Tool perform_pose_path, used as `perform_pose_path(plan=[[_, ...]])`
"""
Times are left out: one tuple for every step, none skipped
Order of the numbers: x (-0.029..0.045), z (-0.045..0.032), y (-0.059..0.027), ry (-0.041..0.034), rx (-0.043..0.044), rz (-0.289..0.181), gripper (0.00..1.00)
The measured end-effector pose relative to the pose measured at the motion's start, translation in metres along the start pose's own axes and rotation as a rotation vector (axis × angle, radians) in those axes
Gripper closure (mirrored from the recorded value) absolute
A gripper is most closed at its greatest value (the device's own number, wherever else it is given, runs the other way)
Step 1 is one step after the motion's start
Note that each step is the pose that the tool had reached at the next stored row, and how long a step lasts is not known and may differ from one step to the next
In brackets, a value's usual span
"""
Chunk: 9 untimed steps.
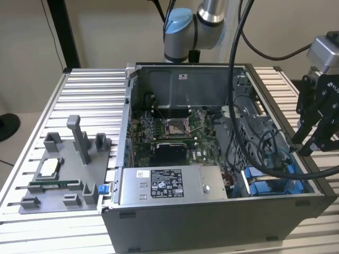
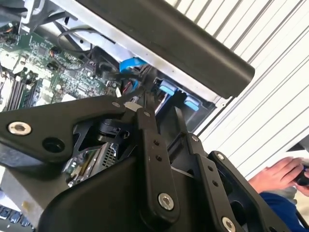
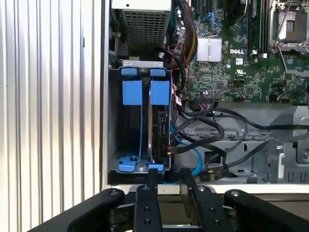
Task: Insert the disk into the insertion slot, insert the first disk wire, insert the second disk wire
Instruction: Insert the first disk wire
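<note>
In the first wrist view the insertion slot [image 3: 139, 128] is a dark-walled bay with blue rails and tabs, split into two compartments. The outer compartment [image 3: 131, 130] looks empty. The compartment beside the motherboard holds the disk [image 3: 158, 128] on edge under a blue tab, with its connector edge showing. Black wires [image 3: 212, 126] and a blue wire [image 3: 195, 157] lie loose right beside the bay. My gripper [image 3: 169, 175] hovers just outside the case wall in line with the bay, fingers apart with nothing between them. In the exterior view the gripper [image 1: 303, 147] hangs over the case's right edge, to the right of the blue bay [image 1: 270, 184].
The open computer case [image 1: 212, 222] lies on a slatted aluminium table [image 1: 90, 100], with the motherboard [image 1: 175, 135] and a grey labelled power-supply box [image 1: 169, 185] inside. A grey fixture tray [image 1: 58, 174] sits at the exterior view's left. A person's hand [image 2: 280, 175] rests beside the case.
</note>
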<state>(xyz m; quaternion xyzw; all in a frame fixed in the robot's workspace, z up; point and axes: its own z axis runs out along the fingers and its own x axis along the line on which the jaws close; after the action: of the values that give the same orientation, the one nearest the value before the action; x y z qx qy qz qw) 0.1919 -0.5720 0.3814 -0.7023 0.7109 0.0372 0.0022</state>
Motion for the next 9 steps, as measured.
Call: perform_pose_path(plan=[[0.0000, 0.0009, -0.0020, -0.0006, -0.0003, 0.000, 0.00], [0.0001, 0.0014, -0.0039, -0.0012, -0.0009, 0.000, 0.00], [0.0001, 0.0020, -0.0058, -0.0023, -0.0017, 0.000, 0.00], [0.0001, 0.0026, -0.0079, -0.0036, -0.0027, 0.000, 0.00], [0.0001, 0.0031, -0.0097, -0.0055, -0.0037, 0.000, 0.00], [0.0001, 0.0035, -0.0110, -0.0075, -0.0051, 0.000, 0.00], [0.0001, 0.0037, -0.0120, -0.0100, -0.0070, -0.001, 0.00], [0.0001, 0.0039, -0.0126, -0.0130, -0.0094, -0.002, 0.00], [0.0001, 0.0042, -0.0129, -0.0161, -0.0122, -0.003, 0.00]])
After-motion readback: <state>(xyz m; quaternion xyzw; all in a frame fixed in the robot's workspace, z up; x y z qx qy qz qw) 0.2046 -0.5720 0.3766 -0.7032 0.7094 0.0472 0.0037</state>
